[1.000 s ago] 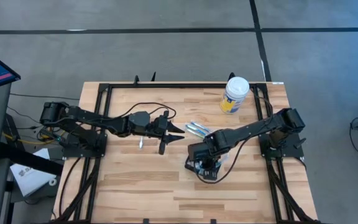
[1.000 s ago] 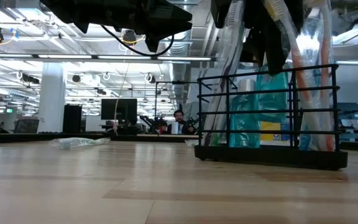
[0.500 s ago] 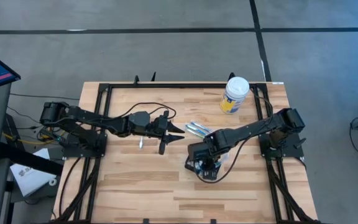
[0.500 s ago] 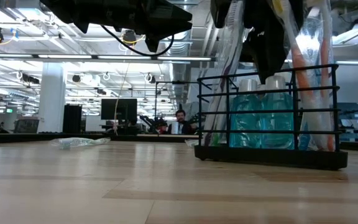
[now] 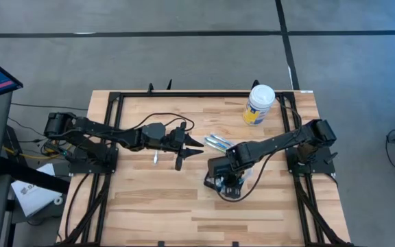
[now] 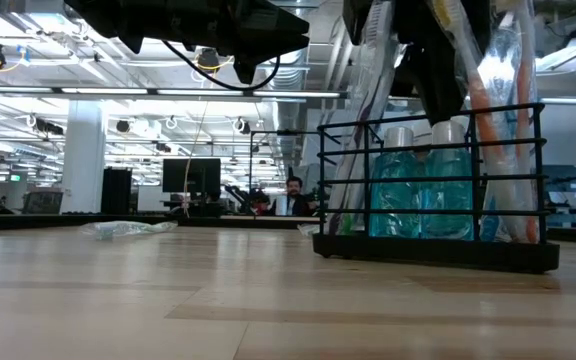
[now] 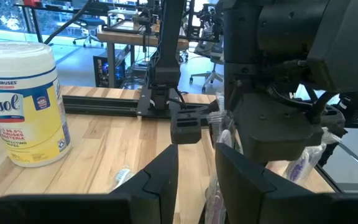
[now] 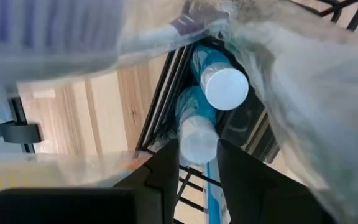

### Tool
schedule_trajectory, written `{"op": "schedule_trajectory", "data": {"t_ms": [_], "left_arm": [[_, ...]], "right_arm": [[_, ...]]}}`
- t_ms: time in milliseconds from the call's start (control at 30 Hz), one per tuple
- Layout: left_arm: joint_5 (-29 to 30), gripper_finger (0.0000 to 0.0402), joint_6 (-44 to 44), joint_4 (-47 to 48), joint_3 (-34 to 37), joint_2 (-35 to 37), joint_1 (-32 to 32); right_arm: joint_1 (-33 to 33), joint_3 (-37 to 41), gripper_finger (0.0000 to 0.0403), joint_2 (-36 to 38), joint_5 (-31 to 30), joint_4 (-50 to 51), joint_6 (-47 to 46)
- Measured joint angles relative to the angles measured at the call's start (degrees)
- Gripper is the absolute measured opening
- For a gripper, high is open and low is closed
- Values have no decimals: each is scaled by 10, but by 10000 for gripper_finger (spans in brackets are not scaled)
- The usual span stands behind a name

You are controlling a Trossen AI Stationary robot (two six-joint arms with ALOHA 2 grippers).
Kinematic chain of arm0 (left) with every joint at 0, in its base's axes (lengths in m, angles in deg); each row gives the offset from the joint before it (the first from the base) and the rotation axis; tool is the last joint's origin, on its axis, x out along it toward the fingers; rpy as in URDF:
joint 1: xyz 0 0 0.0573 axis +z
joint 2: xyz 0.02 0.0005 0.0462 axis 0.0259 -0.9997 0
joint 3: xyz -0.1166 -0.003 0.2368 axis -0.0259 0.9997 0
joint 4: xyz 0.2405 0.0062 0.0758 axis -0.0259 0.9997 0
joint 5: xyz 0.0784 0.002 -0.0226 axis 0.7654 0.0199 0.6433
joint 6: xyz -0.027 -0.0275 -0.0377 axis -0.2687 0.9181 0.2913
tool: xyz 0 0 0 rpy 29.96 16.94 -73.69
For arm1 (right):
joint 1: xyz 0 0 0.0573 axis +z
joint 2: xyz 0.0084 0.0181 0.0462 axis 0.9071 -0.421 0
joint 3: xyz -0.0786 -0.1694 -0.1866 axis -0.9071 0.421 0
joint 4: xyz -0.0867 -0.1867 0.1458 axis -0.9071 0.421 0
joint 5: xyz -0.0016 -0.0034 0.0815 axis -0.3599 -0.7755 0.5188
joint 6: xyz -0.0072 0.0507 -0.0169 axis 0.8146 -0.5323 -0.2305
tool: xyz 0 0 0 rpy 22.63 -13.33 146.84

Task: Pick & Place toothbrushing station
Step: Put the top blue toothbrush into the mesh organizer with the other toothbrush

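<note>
Right of the worktop's (image 5: 149,206) middle, the toothbrushing station (image 6: 433,180) is seen in the low view as a black wire rack holding two blue bottles (image 6: 418,190) and wrapped toothbrushes (image 6: 363,120). From above, the rack is almost wholly hidden under the right claw (image 5: 226,180), which hangs directly over it. In the right wrist view, that claw's fingers (image 8: 166,168) stand a narrow gap apart above the two white bottle caps (image 8: 226,87), and nothing is seen held between them; loose clear wrapping blurs much of that picture. The left claw (image 5: 192,150) hovers to the left of the rack, its fingers parted and empty. Behind the rack, near the worktop's far edge, a white-lidded, yellow-labelled tub (image 5: 259,104) stands upright. More wrapped items (image 5: 217,142) lie between tub and rack, too small to identify.
</note>
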Motion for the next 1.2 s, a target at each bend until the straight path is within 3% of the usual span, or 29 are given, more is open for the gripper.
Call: {"op": "schedule_trajectory", "data": {"t_ms": [700, 1200], "left_arm": [[0, 100, 0, 0, 0, 0, 0], [0, 100, -2, 0, 0, 0, 0]], "right_arm": [[-1, -50, 100, 4, -7, 50, 8], [-10, -55, 100, 102, -114, 93, 5]]}}
